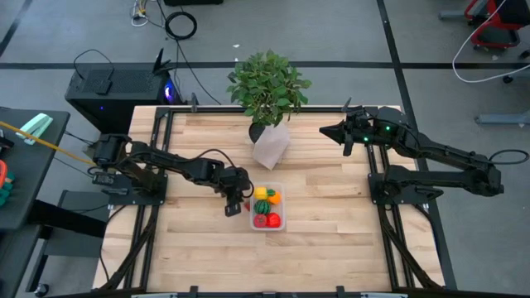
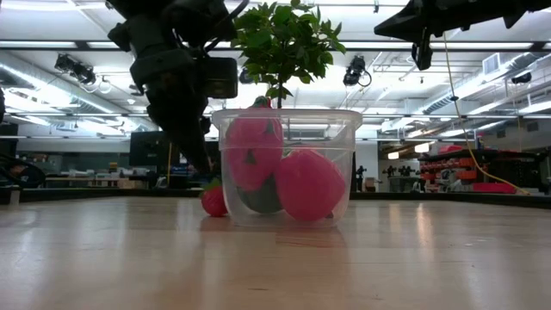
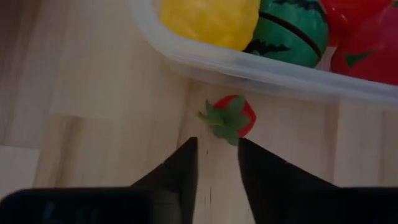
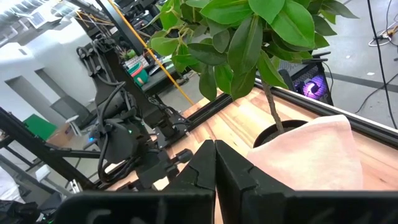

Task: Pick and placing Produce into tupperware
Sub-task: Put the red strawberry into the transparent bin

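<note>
Step in hand: the small red toy strawberry with a green leafy cap [image 3: 230,117], lying on the wooden table [image 1: 331,248] just outside the clear plastic rectangular tub [image 3: 261,71], is judged the next piece to be picked.
Left gripper [image 3: 216,163]: held over the strawberry, jaws parted a little, nothing held.
Tub contents: yellow, striped green and red pieces are already inside.
Advice: the jaws should be widened, lowered astride the strawberry, clear of the tub wall.
Right gripper [image 4: 215,163]: closed, empty, parked beside the potted plant [image 1: 267,83].
</note>
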You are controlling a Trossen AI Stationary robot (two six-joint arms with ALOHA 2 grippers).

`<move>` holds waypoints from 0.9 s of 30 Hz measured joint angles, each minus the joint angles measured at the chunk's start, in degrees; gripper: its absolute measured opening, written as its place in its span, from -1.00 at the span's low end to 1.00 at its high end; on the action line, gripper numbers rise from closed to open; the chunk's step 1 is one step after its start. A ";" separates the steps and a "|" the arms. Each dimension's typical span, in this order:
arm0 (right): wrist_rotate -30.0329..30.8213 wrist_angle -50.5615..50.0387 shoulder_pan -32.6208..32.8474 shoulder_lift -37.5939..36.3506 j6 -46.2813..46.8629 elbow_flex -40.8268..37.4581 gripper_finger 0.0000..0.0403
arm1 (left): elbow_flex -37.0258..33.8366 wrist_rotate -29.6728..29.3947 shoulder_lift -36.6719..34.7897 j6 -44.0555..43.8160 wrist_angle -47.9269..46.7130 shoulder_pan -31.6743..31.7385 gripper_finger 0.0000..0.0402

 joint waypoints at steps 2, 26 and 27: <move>0.00 0.00 0.00 0.00 0.01 0.00 -0.97 | 0.00 0.01 0.00 0.29 0.02 -0.01 -0.28; 0.00 0.00 0.02 0.09 1.35 0.00 -0.97 | 0.02 9.86 4.26 -3.30 4.68 6.21 0.16; 0.00 -0.04 0.02 0.09 1.35 0.00 -0.97 | 0.02 11.28 4.26 -3.32 4.47 6.60 0.15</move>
